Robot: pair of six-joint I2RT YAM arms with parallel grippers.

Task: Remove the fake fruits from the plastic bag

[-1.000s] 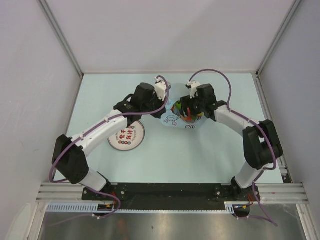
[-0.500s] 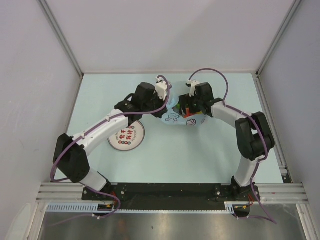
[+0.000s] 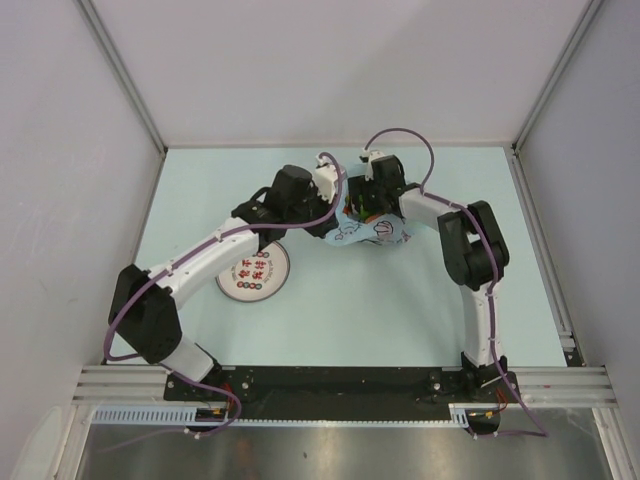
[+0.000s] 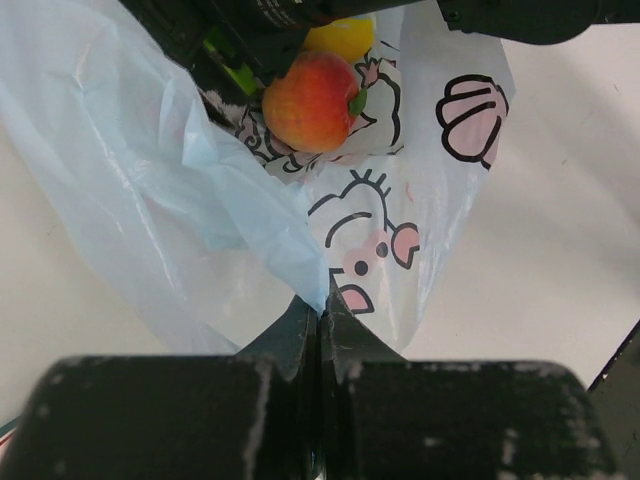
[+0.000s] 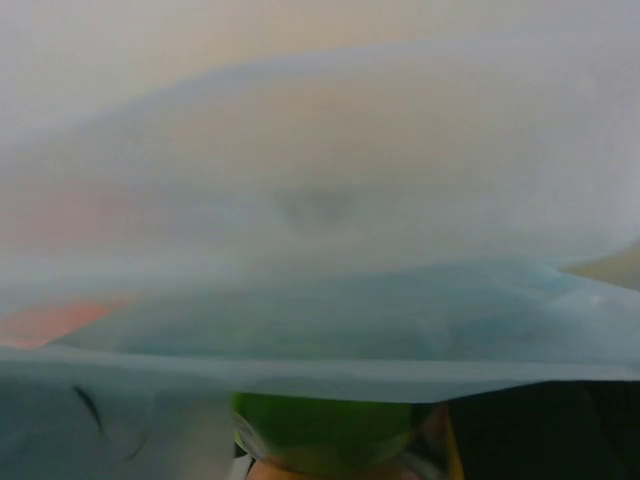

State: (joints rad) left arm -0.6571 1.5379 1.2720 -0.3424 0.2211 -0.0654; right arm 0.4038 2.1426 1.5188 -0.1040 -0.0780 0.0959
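Observation:
The light-blue plastic bag [image 3: 372, 232] with pink cartoon prints lies at the table's middle back. My left gripper [image 4: 321, 312] is shut on a pinched edge of the bag [image 4: 200, 180]; in the top view the left gripper [image 3: 325, 212] is at the bag's left side. My right gripper [image 3: 362, 200] reaches into the bag's mouth from the right side. In the left wrist view a peach-coloured fruit [image 4: 312, 101] sits right at its dark fingertips, a yellow fruit [image 4: 342, 37] behind. The right wrist view is veiled by bag film [image 5: 320, 230]; a green shape [image 5: 325, 432] shows below.
A round white plate [image 3: 253, 270] with red and dark markings lies left of the bag, beside the left forearm. The pale green table [image 3: 400, 310] is walled by white panels on three sides.
My right arm has swung its elbow inward and the right gripper has moved left and farther back into the bag. The bag has shifted slightly. The left gripper has stayed put.

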